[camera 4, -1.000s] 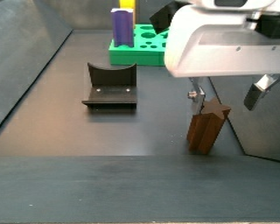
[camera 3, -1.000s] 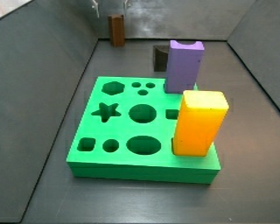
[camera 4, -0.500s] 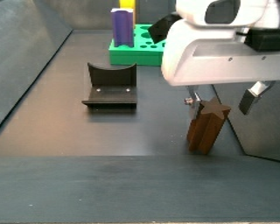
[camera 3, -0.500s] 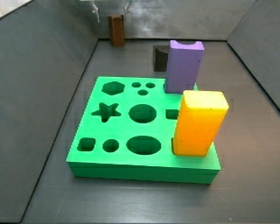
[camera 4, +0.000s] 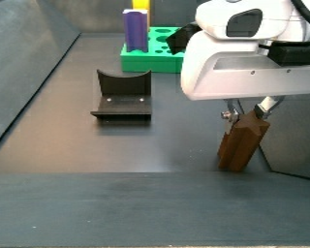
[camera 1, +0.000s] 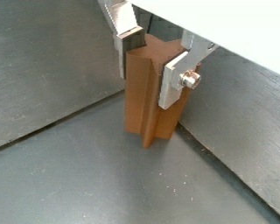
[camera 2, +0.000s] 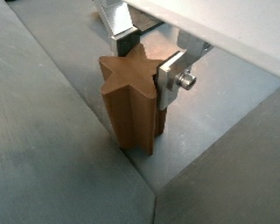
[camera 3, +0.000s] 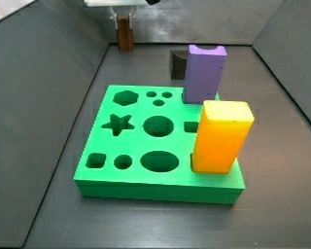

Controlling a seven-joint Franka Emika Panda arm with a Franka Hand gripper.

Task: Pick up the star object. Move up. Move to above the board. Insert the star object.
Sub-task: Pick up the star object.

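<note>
The star object (camera 2: 133, 103), a slender brown ridged peg, is pinched by the gripper (camera 2: 149, 63) near the wall; I'd lift it straight, keeping it upright.

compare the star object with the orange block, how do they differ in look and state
The star object is brown, slender and star-ridged; the orange block is much thicker, smooth-sided and orange-yellow. The star object sits between the fingers of the hand at the far end of the floor, tilted in a side view; the orange block stands free and upright on the board. Both are tall pieces.
</note>
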